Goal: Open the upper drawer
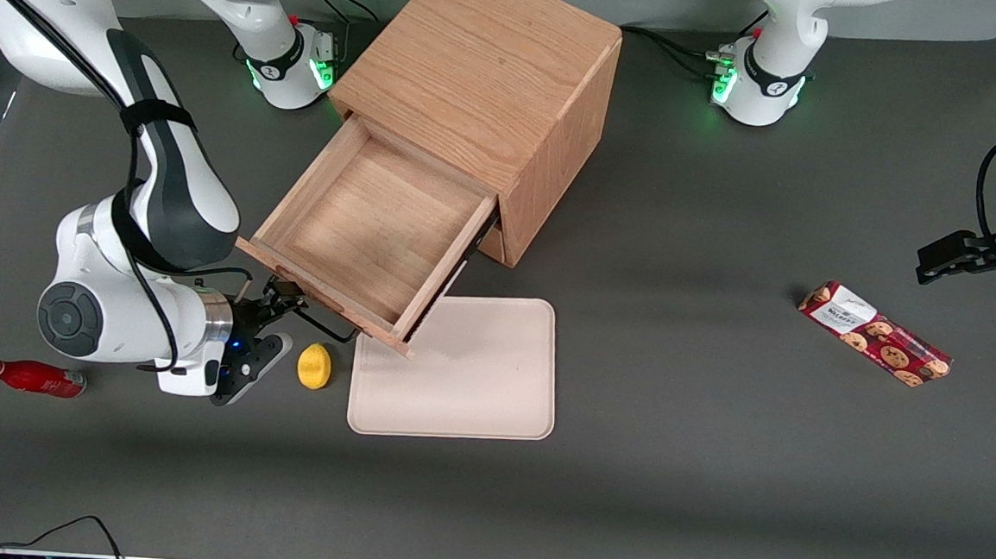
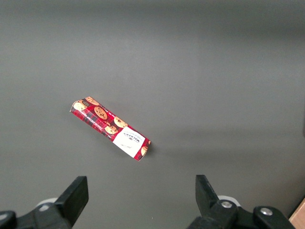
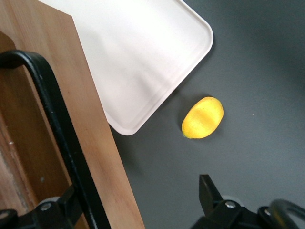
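The oak cabinet (image 1: 477,62) stands at the middle of the table. Its upper drawer (image 1: 372,220) is pulled far out and shows a bare wooden bottom. The drawer's wooden front (image 3: 95,119) carries the thin black bar handle (image 1: 322,325) (image 3: 52,119). My right gripper (image 1: 282,298) (image 3: 140,200) is at that handle, open, with the bar and the front's edge lying between its spread fingers. One fingertip (image 3: 209,193) hangs over the bare table, apart from the wood.
A yellow lemon (image 1: 315,365) (image 3: 203,117) lies on the table close beside the gripper. A pale tray (image 1: 458,372) (image 3: 143,52) lies under the drawer's corner, nearer the front camera. A red bottle (image 1: 29,377) lies by the working arm. A cookie pack (image 1: 875,334) (image 2: 110,129) lies toward the parked arm's end.
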{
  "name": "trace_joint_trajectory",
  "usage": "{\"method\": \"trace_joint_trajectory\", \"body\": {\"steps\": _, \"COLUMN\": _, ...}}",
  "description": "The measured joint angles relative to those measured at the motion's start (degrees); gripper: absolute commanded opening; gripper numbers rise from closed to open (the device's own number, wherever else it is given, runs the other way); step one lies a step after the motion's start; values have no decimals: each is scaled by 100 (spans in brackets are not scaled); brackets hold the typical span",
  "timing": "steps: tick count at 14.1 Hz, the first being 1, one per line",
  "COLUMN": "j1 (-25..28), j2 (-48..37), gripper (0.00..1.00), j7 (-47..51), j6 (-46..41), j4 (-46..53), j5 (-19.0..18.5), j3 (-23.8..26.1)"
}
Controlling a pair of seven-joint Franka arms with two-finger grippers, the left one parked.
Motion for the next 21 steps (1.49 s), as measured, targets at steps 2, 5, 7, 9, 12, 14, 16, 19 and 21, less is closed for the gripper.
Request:
{"method": "trace_joint_trajectory", "body": {"steps": 2, "j1": 4, "j2": -1, "gripper": 100, "j7": 0, "j6": -11, "j4": 16, "j5": -1, "j3": 1}}
{"method": "trace_joint_trajectory", "body": {"steps": 5, "j1": 3, "j2": -8, "gripper": 100, "j7": 1, "j6": -179, "j4": 154, "j5": -39, "j3": -5}}
{"method": "trace_joint_trajectory", "body": {"steps": 7, "j1": -21, "j2": -74, "gripper": 100, "j7": 1, "j6": -346, "j4": 286, "j5": -60, "j3": -15}}
{"method": "trace_joint_trajectory", "body": {"steps": 9, "j1": -46, "j2": -178, "gripper": 100, "j7": 21, "j6": -515, "j4": 431, "j5": -79, "j3": -36}}
{"method": "trace_joint_trajectory", "body": {"steps": 12, "j1": -56, "j2": -368, "gripper": 100, "j7": 445, "j6": -974, "j4": 754, "j5": -83, "j3": -54}}
{"method": "trace_joint_trajectory", "body": {"steps": 14, "j1": -109, "j2": -654, "gripper": 100, "j7": 1076, "j6": -1173, "j4": 872, "j5": -92, "j3": -73}}
{"method": "trace_joint_trajectory", "body": {"steps": 16, "j1": -279, "j2": -1032, "gripper": 100, "j7": 1628, "j6": -1506, "j4": 892, "j5": -95, "j3": -74}}
{"method": "trace_joint_trajectory", "body": {"steps": 19, "j1": -630, "j2": -1625, "gripper": 100, "j7": 2141, "j6": -1772, "j4": 696, "j5": -87, "j3": -68}}
{"method": "trace_joint_trajectory", "body": {"steps": 21, "j1": -910, "j2": -2147, "gripper": 100, "j7": 2503, "j6": -1727, "j4": 222, "j5": 28, "j3": -62}}
